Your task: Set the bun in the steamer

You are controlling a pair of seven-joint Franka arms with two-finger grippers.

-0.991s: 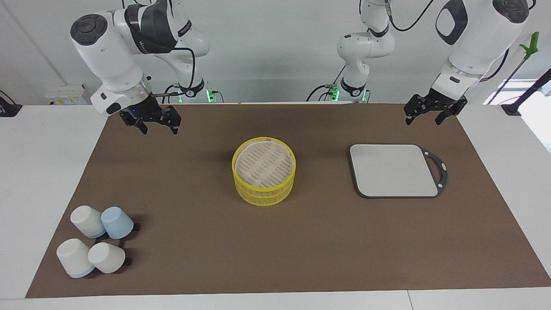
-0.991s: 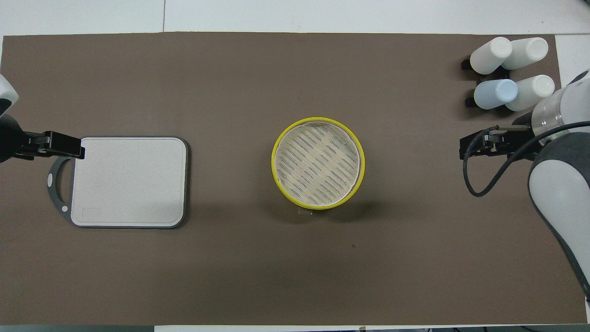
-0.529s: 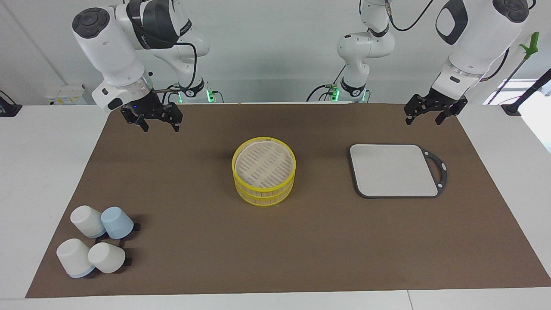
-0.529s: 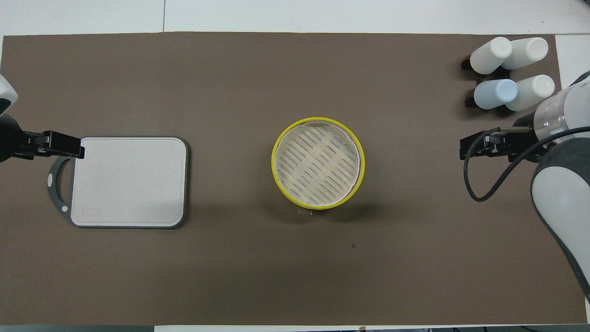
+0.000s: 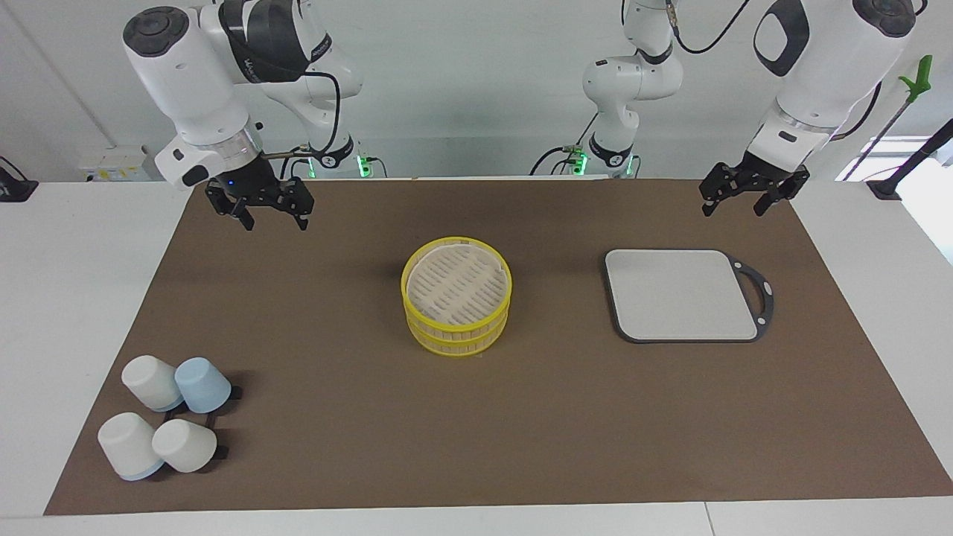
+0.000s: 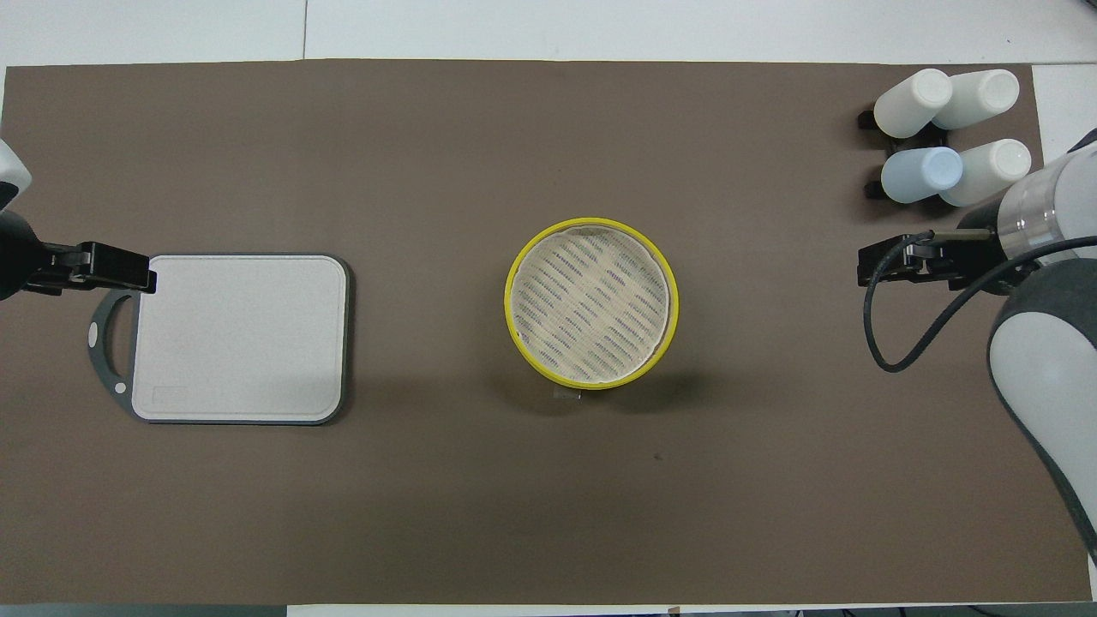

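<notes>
The steamer (image 5: 456,336), a round two-tier basket with yellow rims, stands in the middle of the brown mat; it also shows in the overhead view (image 6: 508,304). Its top tier shows only the bare slatted floor. No bun shows in either view. My right gripper (image 5: 274,217) hangs open and empty above the mat's edge near the robots, toward the right arm's end (image 6: 866,264). My left gripper (image 5: 733,205) hangs open and empty above the mat's edge, over the grey board's handle side (image 6: 141,272).
A grey square board (image 5: 681,294) with a black handle lies toward the left arm's end (image 6: 240,338). Several white and blue cups (image 5: 167,417) stand upside down farthest from the robots at the right arm's end (image 6: 943,128).
My right arm has barely moved. The left arm and the things on the mat have not moved.
</notes>
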